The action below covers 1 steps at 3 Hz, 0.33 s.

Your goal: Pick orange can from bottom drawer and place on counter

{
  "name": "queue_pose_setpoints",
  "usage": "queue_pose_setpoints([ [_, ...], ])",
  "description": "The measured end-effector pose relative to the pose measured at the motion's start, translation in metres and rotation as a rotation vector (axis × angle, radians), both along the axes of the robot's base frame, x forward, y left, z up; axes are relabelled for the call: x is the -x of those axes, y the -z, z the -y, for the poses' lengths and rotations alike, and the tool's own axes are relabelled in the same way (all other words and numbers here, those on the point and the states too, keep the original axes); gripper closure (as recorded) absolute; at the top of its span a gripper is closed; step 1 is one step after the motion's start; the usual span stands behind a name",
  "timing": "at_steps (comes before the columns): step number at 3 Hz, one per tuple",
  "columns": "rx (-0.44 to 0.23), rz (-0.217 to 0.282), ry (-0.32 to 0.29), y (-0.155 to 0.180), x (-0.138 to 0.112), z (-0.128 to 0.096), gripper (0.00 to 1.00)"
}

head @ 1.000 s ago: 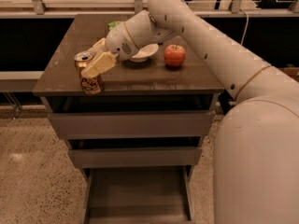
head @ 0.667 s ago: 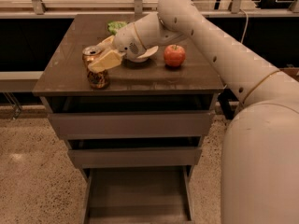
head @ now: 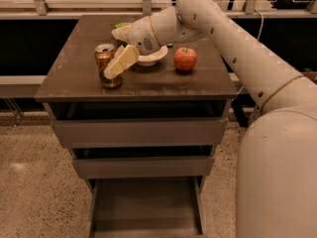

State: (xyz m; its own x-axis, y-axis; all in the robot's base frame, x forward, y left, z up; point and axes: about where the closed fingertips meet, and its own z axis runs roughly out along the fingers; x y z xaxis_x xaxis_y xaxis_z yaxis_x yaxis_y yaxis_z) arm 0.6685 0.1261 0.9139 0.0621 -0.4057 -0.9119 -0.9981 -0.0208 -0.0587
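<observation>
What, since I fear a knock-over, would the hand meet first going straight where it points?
The orange can: the hand, low over the counter, points down-left at it, though depth is unclear.

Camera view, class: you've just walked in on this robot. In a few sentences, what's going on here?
The robot's arm reaches over the counter, with its claw right against the orange can. The can stands upright near the counter's left front. The bottom drawer is pulled open below. A red apple and a white bowl sit further right. The can appears to be out of the drawer and resting on the counter.
</observation>
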Motion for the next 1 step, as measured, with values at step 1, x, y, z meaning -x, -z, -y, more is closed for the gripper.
queue_pose_setpoints([
  [1,0.000,0.000,0.000,0.0000,0.0000,0.0000,0.00],
])
